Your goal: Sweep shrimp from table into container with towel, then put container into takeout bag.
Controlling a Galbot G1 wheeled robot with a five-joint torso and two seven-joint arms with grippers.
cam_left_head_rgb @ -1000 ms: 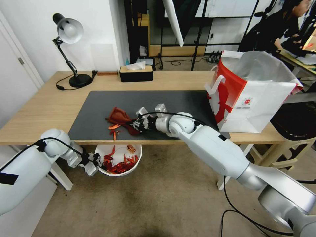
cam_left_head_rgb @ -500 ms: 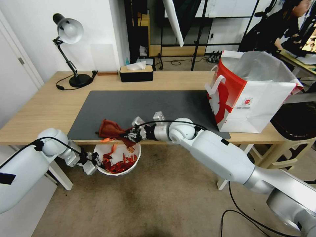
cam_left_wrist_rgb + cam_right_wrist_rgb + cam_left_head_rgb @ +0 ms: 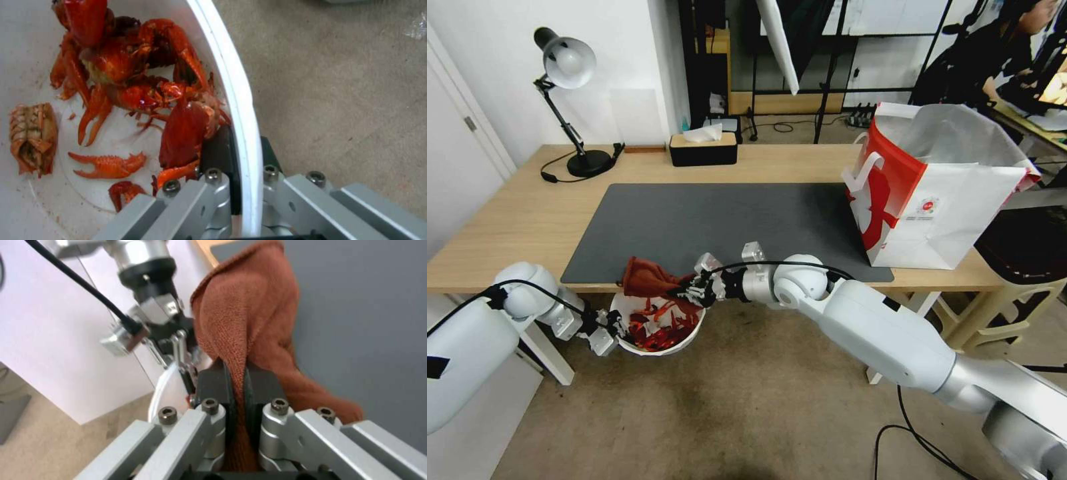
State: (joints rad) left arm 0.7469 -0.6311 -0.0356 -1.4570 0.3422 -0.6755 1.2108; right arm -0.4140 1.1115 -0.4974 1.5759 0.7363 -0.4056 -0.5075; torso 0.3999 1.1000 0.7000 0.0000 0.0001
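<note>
Sweeping nearly done: right hand (image 3: 694, 288) grips towel (image 3: 647, 277) at desk (image 3: 507, 220) edge; left hand (image 3: 607, 331) clamps shrimp-filled container (image 3: 684, 339); takeout bag (image 3: 940, 200) awaits.

Rear wall (image 3: 627, 60): white, w/ white door (image 3: 454, 160) at left. Floor (image 3: 747, 413): tan-brown carpet. Black desk lamp (image 3: 564, 63) w/ silver shade stands at back left of desk, beside black tissue box (image 3: 703, 148). Behind: black metal frame (image 3: 834, 60), cables (image 3: 780, 125) on floor.
</note>
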